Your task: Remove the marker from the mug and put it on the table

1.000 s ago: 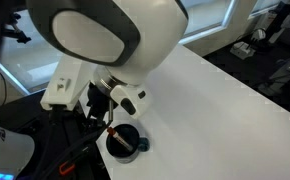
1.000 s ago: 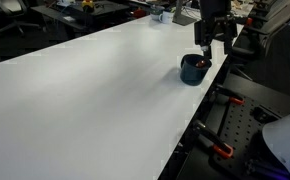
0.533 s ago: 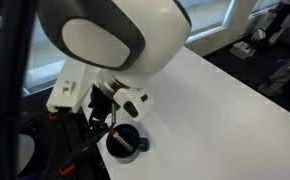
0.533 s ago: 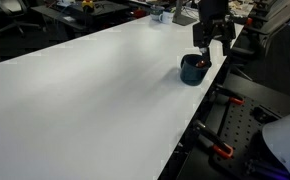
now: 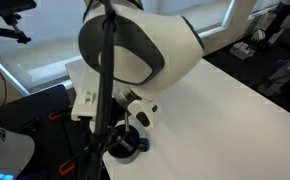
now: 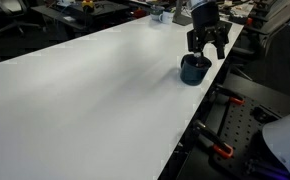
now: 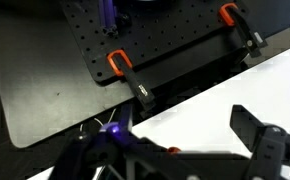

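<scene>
The dark mug (image 6: 193,68) stands near the edge of the white table (image 6: 85,90); it also shows in an exterior view (image 5: 125,146) with its bluish handle stub (image 5: 142,147). My gripper (image 6: 206,47) hangs just above the mug, jaws spread open and empty. In the wrist view my gripper (image 7: 167,135) frames the white table (image 7: 195,105), and a small orange-red spot, the marker's end (image 7: 172,150), shows low between the fingers (image 7: 251,128). The rest of the marker is hidden. In an exterior view (image 5: 120,125) something dark covers part of the gripper.
The table edge runs close beside the mug. Beyond it is a black perforated board (image 7: 55,60) with orange-handled clamps (image 7: 118,62), also seen in an exterior view (image 6: 221,150). Small items stand at the table's far end (image 6: 160,14). Wide white tabletop stretches away from the mug.
The arm has swung and the wrist has turned over the mug; the gripper has shifted slightly and sits lower over it. The marker's red end still shows in an exterior view.
</scene>
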Controlling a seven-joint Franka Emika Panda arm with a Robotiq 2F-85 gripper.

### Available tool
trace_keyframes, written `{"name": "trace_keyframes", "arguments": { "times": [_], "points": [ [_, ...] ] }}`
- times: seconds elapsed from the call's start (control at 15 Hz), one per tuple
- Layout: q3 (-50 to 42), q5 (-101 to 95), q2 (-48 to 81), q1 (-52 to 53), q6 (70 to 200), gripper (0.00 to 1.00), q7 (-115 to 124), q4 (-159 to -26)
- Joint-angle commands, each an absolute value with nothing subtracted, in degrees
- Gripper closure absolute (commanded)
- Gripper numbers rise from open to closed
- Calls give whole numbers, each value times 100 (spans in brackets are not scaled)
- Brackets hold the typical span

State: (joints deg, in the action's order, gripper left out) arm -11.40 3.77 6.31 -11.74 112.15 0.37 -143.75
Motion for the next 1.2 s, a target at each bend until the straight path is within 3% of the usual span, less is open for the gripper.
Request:
{"name": "trace_keyframes", "arguments": {
  "times": [0.0,1.13],
  "points": [
    [-1144,377,635,-1170,11204,0,37,-14362],
    [-1157,381,1312,-1237,11206,0,37,-13833]
  ]
}}
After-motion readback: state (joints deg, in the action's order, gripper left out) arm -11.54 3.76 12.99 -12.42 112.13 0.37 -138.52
